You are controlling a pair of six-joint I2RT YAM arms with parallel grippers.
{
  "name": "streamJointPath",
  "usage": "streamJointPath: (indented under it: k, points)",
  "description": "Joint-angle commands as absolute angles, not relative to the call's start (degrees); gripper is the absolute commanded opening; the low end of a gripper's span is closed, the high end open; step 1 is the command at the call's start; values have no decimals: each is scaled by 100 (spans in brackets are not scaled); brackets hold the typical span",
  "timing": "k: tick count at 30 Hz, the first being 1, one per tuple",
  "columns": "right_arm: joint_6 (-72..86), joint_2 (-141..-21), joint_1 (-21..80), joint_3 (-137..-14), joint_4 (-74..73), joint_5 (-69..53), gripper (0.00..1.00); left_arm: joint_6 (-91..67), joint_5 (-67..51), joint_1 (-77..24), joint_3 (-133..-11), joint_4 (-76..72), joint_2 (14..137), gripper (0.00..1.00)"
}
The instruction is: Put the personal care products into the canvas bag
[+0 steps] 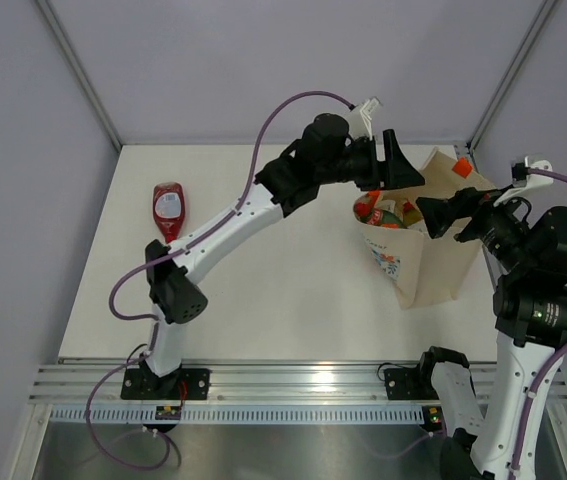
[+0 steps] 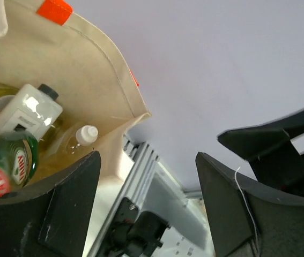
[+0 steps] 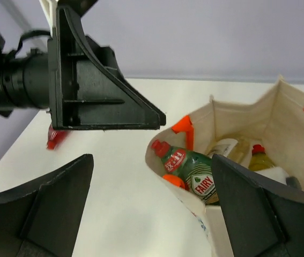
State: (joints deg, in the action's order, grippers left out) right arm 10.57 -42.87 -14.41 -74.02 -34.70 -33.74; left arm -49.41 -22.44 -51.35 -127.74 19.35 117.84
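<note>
The canvas bag [image 1: 433, 265] stands open at the right of the table, orange handles at its rim. Inside lie a green red-capped bottle [image 3: 197, 171], a yellow-green red-capped bottle [image 3: 259, 159], a white bottle with a dark cap [image 2: 26, 110] and a pale-yellow white-capped bottle [image 2: 81, 137]. The red bottle [image 1: 169, 210] lies alone on the table at the far left. My left gripper [image 1: 400, 165] is open and empty, just above the bag's far rim. My right gripper [image 1: 436, 215] is open and empty, over the bag's mouth. No flat white packet shows.
The left gripper's black finger [image 3: 98, 91] hangs close in front of the right wrist camera. White walls close the table at the back and sides. An aluminium rail [image 1: 293, 385] runs along the near edge.
</note>
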Motion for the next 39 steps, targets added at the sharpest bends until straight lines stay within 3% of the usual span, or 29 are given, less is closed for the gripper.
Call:
streamJointPath:
  k: [1,6,13,18,20,26,34,39]
  points:
    - [292,-4289,-1468,-7392,-3278,-4885,100,-3790,-2022,-5168,-12096,1574,10812,74]
    - [44,-4359,-1468,-7330,-3348,-5703,99,-2691,-1408,-5124,-10716,1661,9740,76]
    - [-859,-4517,-1459,-7120,-3928,-6407,99,-2127,295,-4492,-7732,1898,7546,84]
    - [-1221,-4553,-1459,-6926,-4262,-6442,100,-2189,1361,-3061,-6330,2477,6584,98]
    - [-1274,-4588,-1459,-6829,-4280,-6460,99,-2101,1739,-2238,-5865,2689,6504,99]
    - [-1117,-4676,-1459,-6504,-4035,-6592,99,-1847,1583,-302,-5589,2426,7609,99]
    - [-1204,-4913,-1459,-6275,-3911,-6794,100,-1696,1986,-132,-7221,2180,9937,99]
    - [-1309,-5062,-1459,-6232,-3894,-6803,100,-1609,2390,-132,-8032,2311,10757,99]
